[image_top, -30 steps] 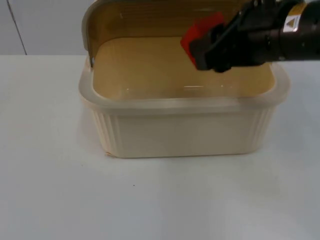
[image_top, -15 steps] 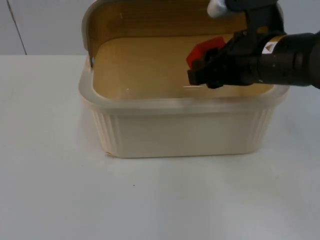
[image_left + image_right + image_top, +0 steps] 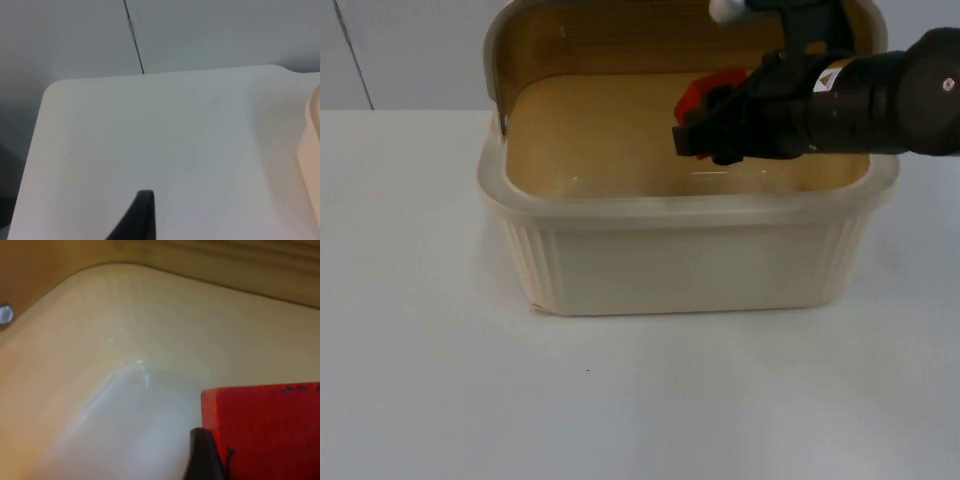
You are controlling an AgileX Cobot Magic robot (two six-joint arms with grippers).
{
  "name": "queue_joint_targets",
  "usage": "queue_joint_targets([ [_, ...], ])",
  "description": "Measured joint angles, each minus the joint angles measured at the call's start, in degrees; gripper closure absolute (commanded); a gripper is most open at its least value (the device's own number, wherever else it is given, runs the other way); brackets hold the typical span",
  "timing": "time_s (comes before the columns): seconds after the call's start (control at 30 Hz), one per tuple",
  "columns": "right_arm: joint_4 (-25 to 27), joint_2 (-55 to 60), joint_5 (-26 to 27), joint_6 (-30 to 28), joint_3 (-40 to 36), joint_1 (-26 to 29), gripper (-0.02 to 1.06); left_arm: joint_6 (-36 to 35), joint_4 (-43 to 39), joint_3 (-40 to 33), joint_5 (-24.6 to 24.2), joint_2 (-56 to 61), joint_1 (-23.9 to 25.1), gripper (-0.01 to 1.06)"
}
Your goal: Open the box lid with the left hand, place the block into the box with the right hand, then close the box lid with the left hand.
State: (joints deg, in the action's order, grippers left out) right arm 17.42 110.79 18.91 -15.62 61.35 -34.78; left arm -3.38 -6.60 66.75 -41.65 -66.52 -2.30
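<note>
A cream ribbed box stands in the middle of the table, and its lid is swung up at the back. My right gripper reaches into the box from the right and is shut on a red block. In the right wrist view the red block sits against a black fingertip, just above the box's pale inner floor. The left arm waits off to the left; its black fingertip hangs over bare table beside the box wall.
White table lies all round the box. In the left wrist view the table's rounded corner meets the grey partition wall.
The right gripper has carried the red block down from above the rim into the box and a little to the left. Box and lid have not moved.
</note>
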Motion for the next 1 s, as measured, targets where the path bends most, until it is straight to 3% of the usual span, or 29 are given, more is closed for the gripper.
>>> queue_joint_targets([
  [0.07, 0.0, 0.0, -0.3, -0.46, 0.0, 0.0, 0.71, 0.0, 0.0, 0.0, 0.0, 0.0, 0.0, 0.0],
  [0.1, 0.0, 0.0, -0.59, -0.86, 0.0, 0.0, 0.71, 0.0, 0.0, 0.0, 0.0, 0.0, 0.0, 0.0],
  [0.27, 0.0, 0.0, -1.21, -1.11, 0.0, 0.0, 0.18, 0.0, 0.0, 0.0, 0.0, 0.0, 0.0, 0.0],
  [0.3, 0.0, 0.0, -1.6, -1.11, 0.0, 0.0, 0.18, 0.0, 0.0, 0.0, 0.0, 0.0, 0.0, 0.0],
  [0.37, 0.0, 0.0, -2.64, -1.33, 0.0, 0.0, 0.07, 0.0, 0.0, 0.0, 0.0, 0.0, 0.0, 0.0],
  [0.83, 0.0, -4.77, -7.85, -1.3, 0.0, -1.73, 0.05, 0.0, 0.0, 0.0, -0.26, 0.0, 0.0, 0.0],
  [1.0, 0.0, -10.04, -12.42, -1.3, 0.0, -3.22, 0.05, 0.0, 0.0, 0.0, -1.26, 0.0, 0.0, 0.0],
])
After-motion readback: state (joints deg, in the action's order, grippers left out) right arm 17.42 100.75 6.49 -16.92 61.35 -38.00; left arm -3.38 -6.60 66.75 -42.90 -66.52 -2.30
